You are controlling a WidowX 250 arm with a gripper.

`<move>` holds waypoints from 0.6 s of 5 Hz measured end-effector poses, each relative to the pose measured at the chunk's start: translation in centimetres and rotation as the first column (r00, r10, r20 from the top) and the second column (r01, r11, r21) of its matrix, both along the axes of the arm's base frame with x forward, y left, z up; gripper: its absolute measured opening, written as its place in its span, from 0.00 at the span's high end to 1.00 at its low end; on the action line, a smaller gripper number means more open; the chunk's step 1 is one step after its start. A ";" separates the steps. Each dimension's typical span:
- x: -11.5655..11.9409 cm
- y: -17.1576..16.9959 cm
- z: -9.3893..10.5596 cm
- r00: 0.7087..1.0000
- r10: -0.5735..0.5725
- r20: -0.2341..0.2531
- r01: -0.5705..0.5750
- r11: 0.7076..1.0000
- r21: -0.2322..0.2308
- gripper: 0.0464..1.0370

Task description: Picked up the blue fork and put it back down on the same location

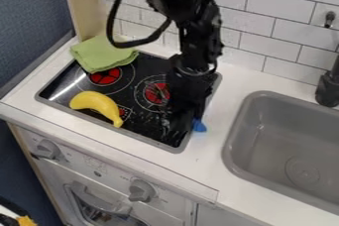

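Observation:
The black gripper [183, 117] hangs low over the right side of the black stovetop, dark against dark. A small blue piece of the fork [199, 126] shows at the gripper's lower right, by the stove's right edge and over the white counter. The arm and gripper hide much of the rest of the fork. Whether the gripper holds it or only stands beside it is not clear.
A yellow banana [97, 104] lies on the stove's front left, and a folded green cloth [102, 53] covers its back left corner. To the right are a grey sink [239, 136] and a black faucet [327, 88]. A tiled wall [273, 36] stands behind.

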State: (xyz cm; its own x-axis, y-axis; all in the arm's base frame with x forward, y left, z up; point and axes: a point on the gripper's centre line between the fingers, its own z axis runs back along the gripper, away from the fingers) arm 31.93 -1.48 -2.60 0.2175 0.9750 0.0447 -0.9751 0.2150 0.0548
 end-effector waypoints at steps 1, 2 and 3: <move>0.3 -0.1 -1.0 0.998 0.035 -0.044 -0.035 0.999 -0.001 0.75; 0.3 0.0 -0.8 0.996 0.068 -0.060 -0.068 0.998 0.003 0.46; 0.3 0.1 -0.7 0.993 0.092 -0.069 -0.091 0.996 0.008 0.15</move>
State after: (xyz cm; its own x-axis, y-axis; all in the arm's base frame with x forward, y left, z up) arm 32.19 -1.40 -3.33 0.1302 0.9908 0.0378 -0.9844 0.1246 0.1241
